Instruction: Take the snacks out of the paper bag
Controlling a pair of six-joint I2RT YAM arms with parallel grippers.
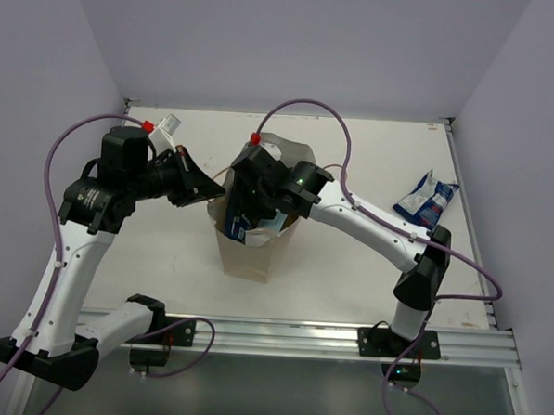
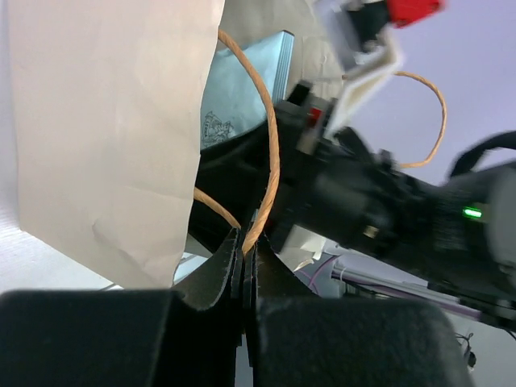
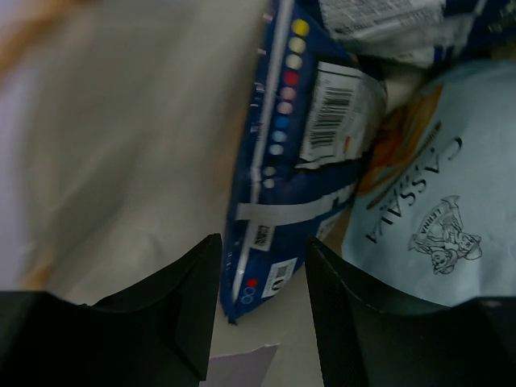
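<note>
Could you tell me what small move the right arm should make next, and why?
Probably close the right gripper on the dark blue packet: its jaws stand open either side of the packet's edge inside the paper bag, while the left gripper pinches the cord handle, steadying the bag.

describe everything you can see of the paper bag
Light tan kraft paper bag standing upright near the middle of the table, mouth open upward. It has thin brown cord handles; the left gripper is shut on one. The right gripper reaches into the mouth, jaws open around a dark blue packet beside a light blue chip bag inside.
</note>
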